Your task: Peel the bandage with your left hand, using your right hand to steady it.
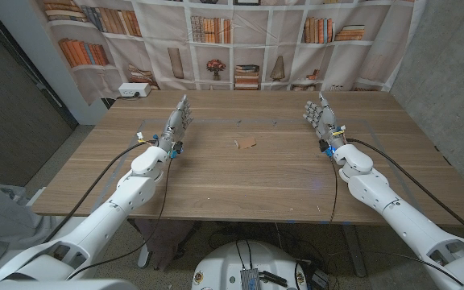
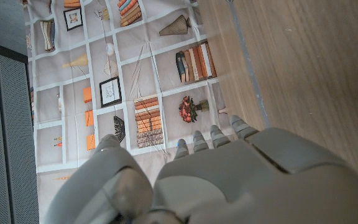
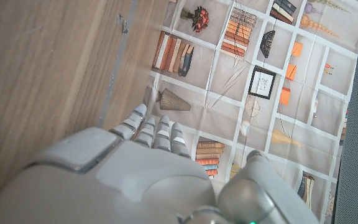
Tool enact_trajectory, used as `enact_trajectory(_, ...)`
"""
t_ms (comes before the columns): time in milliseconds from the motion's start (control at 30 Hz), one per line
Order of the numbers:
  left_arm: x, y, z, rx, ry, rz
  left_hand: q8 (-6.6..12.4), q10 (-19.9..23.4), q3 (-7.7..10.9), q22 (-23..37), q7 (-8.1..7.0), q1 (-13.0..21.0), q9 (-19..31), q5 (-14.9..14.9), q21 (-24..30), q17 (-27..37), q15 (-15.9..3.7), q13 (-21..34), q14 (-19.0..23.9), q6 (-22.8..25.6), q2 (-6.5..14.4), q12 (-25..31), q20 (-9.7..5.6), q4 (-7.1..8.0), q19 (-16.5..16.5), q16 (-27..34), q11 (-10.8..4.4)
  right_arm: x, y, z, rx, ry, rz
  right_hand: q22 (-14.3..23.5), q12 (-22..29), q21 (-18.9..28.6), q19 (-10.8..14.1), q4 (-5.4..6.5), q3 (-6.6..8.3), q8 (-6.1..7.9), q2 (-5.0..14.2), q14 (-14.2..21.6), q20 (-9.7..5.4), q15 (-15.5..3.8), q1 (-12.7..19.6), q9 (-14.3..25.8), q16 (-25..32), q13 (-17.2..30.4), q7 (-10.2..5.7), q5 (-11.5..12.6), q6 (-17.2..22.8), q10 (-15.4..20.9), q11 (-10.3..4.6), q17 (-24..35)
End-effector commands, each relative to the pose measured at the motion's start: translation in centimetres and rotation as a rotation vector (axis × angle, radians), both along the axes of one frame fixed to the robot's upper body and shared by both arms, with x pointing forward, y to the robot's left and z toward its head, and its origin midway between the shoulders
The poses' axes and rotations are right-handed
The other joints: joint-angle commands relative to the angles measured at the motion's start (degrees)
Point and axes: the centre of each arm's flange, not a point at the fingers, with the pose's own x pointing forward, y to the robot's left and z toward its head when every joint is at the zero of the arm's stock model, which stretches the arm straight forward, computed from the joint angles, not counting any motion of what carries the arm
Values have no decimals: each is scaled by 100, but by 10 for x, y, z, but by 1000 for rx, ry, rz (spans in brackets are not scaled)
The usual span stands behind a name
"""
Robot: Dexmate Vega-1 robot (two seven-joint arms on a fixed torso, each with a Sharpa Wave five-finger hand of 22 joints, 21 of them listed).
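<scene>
A small tan bandage (image 1: 246,144) lies on the wooden table (image 1: 248,177), near its middle toward the far side. My left hand (image 1: 179,119) stands at the table's left, fingers straight and pointing away, holding nothing; its back (image 2: 229,180) fills the lower part of the left wrist view. My right hand (image 1: 321,116) stands at the table's right in the same pose, also empty, and its back (image 3: 129,180) is seen in the right wrist view. The bandage lies between the two hands, well apart from both.
A bookshelf-print curtain (image 1: 240,40) hangs behind the table's far edge. A white power strip (image 1: 134,90) sits at the far left corner. Blue tape lines (image 1: 216,123) mark the tabletop.
</scene>
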Motion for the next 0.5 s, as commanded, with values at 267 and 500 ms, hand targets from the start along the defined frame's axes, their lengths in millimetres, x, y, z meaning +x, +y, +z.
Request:
enact_trajectory(267,-8,6,-4,-12,-1,26,25,-21,45,10,-55,64,25,20,-79,21,36,11,-287,43,42,38,-23,-10,-232,-37,-1,-5,9,5,-32,6,8,18,40,-25,23,-29,28,39,4,39,12,46,83,18,34,9,39,33,20,30,38,2)
enact_trajectory(500,-18,10,6,86,-17,89,21,-26,62,9,-102,116,23,21,-95,17,62,10,-333,47,54,33,4,-43,-250,-38,-30,-8,17,6,-40,-10,-12,18,42,-47,29,-37,24,41,9,25,28,53,87,17,28,8,35,33,25,42,39,0)
